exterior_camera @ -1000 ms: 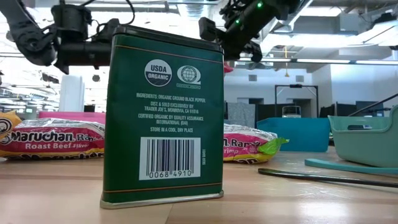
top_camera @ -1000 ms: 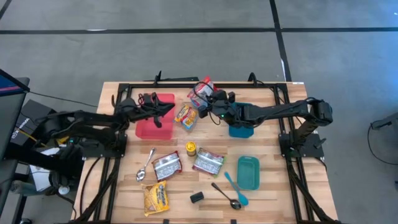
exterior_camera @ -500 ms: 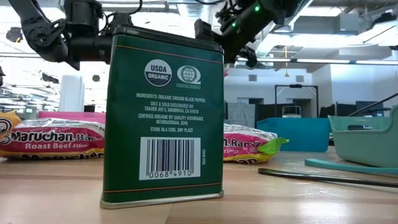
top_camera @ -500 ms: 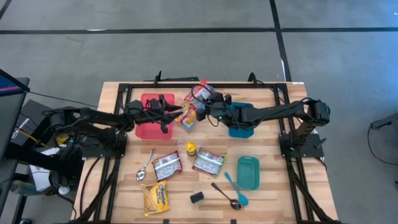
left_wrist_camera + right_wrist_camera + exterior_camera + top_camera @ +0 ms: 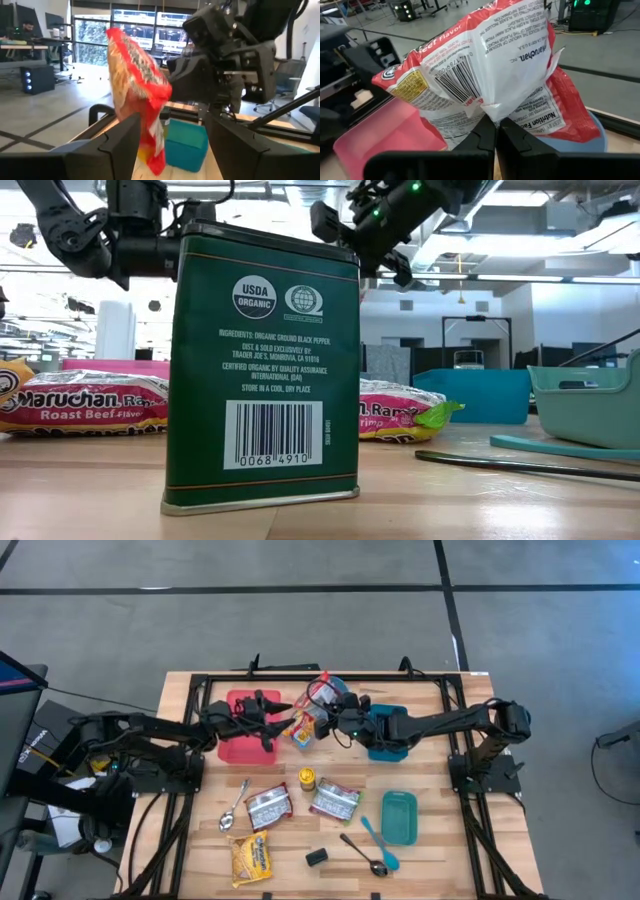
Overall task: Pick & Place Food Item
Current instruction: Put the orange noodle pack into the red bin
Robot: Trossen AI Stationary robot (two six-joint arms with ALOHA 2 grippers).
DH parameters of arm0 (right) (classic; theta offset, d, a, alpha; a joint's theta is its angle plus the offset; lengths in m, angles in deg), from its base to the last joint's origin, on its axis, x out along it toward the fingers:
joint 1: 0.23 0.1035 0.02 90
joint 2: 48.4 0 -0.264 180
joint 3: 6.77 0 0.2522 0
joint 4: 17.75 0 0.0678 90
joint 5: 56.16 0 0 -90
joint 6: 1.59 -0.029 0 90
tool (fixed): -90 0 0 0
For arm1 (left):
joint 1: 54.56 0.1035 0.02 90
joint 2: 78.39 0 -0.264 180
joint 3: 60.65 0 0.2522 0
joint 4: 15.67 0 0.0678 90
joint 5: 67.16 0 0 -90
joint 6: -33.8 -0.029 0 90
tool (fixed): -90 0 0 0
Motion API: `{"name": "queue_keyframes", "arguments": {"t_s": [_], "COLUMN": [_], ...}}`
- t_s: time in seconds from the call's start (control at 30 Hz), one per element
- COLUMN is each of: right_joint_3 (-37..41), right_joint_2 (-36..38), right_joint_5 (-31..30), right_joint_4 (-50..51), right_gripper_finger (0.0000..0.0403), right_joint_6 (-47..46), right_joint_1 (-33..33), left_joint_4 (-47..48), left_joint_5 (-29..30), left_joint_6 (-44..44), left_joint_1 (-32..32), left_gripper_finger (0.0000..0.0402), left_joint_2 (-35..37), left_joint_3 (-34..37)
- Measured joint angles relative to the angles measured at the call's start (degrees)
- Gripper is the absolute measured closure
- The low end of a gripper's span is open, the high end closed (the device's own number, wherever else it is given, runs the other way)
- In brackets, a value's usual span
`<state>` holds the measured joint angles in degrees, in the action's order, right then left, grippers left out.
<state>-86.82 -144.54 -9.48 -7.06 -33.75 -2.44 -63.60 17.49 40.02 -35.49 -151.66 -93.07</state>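
right pincer (image 5: 495,131) | pinching ramen packet (image 5: 485,65) | left pincer (image 5: 170,142) | spread, facing packet

We get overhead straight down on the desk (image 5: 200,850), low cam level behind the tin (image 5: 265,370); wrist cams face each other.

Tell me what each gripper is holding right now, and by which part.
The right gripper is shut on the ramen packet, pinching the middle of its back. The left gripper is open with the packet ahead of its fingers, holding nothing.
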Motion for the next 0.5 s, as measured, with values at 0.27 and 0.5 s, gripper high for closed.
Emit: {"name": "queue_keyframes", "arguments": {"t_s": [0.27, 0.5], "right_joint_3": [-0.1, 0.0], "right_joint_2": [-1.35, -1.63], "right_joint_5": [-0.08, -0.07], "right_joint_4": [-0.83, -0.55], "right_gripper_finger": [0.0403, 0.0403], "right_joint_6": [0.02, 0.06], "right_joint_1": [1.19, 2.01], "left_joint_4": [3.72, 3.78], "left_joint_5": [1.42, 2.38], "left_joint_6": [0.02, 0.02], "left_joint_1": [-1.02, -1.02], "left_gripper_finger": [0.0186, 0.0179], "left_joint_2": [-0.01, 0.0], "left_joint_3": [-1.27, -1.29]}}
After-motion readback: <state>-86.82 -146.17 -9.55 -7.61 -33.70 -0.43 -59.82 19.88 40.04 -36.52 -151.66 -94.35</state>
